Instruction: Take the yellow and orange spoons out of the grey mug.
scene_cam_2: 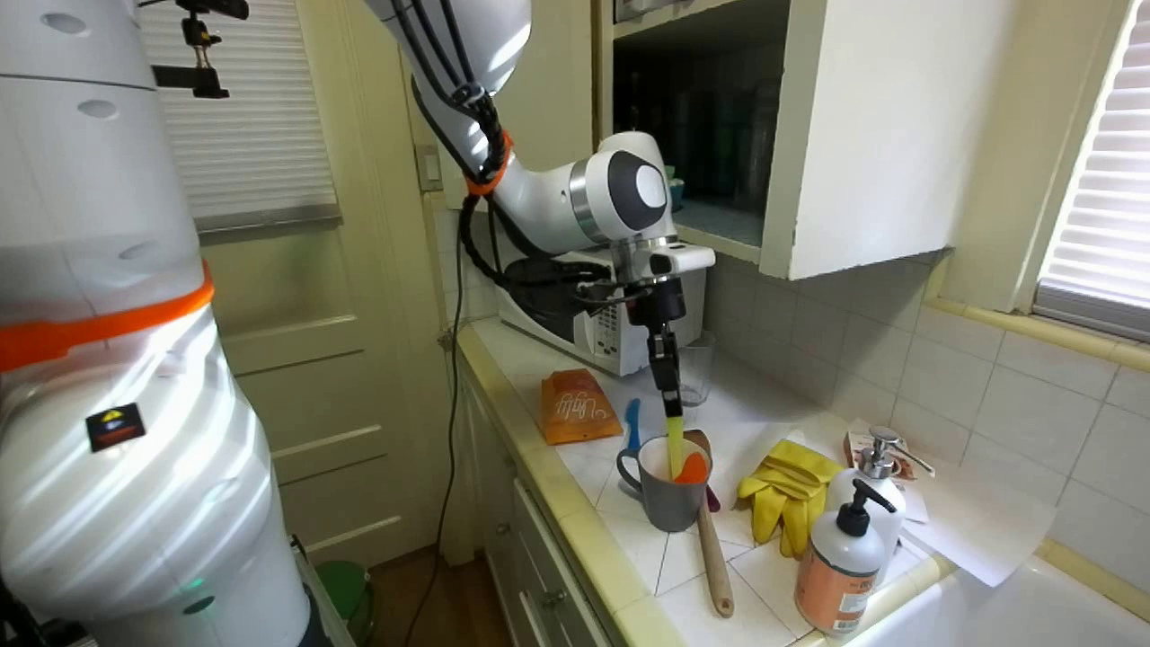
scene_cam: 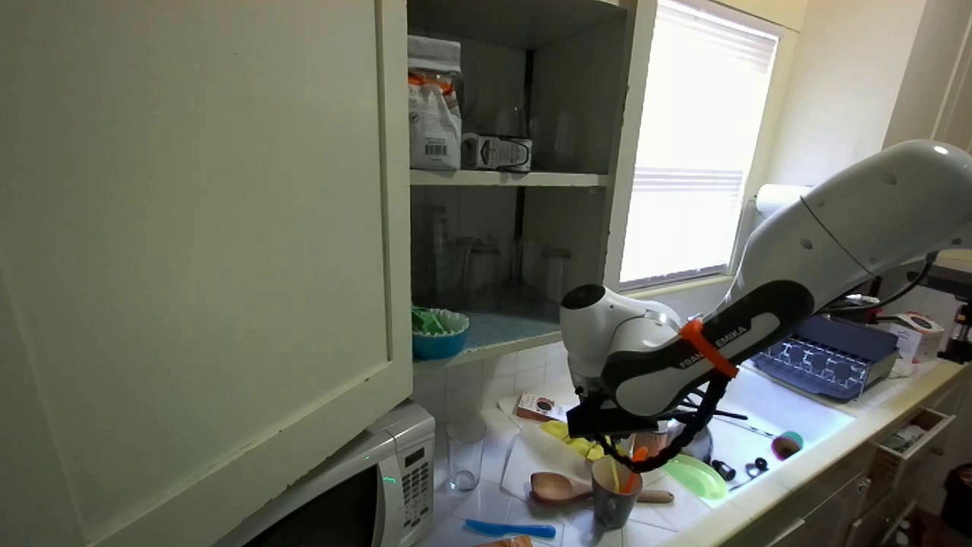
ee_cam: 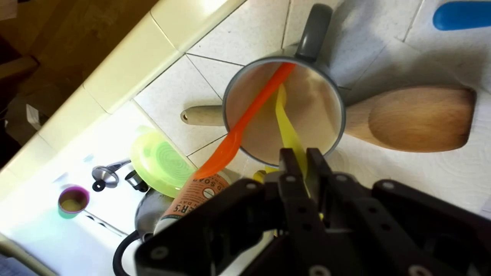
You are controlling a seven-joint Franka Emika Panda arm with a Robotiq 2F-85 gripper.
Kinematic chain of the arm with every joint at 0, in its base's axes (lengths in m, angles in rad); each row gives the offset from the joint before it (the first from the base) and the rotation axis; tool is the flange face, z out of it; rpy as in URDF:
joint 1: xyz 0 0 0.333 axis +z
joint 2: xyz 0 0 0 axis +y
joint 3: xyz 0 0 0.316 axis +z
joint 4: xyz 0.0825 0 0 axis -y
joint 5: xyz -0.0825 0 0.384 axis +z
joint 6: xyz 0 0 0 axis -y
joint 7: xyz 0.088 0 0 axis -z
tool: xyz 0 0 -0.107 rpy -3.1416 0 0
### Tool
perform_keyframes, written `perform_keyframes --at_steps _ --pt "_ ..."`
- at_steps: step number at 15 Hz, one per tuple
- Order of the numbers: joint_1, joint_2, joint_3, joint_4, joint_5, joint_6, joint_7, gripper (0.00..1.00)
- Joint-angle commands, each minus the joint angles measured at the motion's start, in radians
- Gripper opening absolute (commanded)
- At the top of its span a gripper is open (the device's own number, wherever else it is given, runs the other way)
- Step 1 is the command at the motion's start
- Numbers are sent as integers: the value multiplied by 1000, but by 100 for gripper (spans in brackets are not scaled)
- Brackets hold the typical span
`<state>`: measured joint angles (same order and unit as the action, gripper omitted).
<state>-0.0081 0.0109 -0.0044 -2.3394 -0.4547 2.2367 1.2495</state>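
The gripper (ee_cam: 300, 156) grasps the yellow spoon (ee_cam: 287, 128) by its upper end. Below the gripper stands the grey mug (scene_cam_2: 670, 501), that spoon's lower part inside; the orange spoon (ee_cam: 251, 110) leans there too, apart from the gripper.

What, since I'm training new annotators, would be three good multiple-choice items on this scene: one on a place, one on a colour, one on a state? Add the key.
1. Where is the orange spoon relative to the grey mug?
A) under it
B) leaning in it
C) flat beside it

2. What colour are the rubber gloves?
A) yellow
B) pink
C) black

3. How does the gripper stand?
A) wide open
B) shut on nothing
C) closed on the yellow spoon

Key:
1 B: the wrist view shows its narrow part inside the rim, its broad end leaning out.
2 A: both exterior views show them yellow.
3 C: in the wrist view the spoon's upper part sits pinched between the jaws.
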Motion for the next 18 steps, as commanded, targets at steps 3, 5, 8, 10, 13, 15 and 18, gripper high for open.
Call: perform_keyframes --at_steps 3,5,8,10,13,15,18 --pt "2 -181 20 -75 -8 -12 1 3" --pt "-3 -221 34 -77 -14 4 2 3" --pt "-1 -269 75 -77 -57 25 -1 3" --pt "2 -273 113 -70 -114 46 -11 3" --pt "3 -218 168 -36 -219 51 -29 3" --pt "8 -164 195 -16 -313 38 -19 3" --pt "23 -88 205 10 -486 41 -3 3"
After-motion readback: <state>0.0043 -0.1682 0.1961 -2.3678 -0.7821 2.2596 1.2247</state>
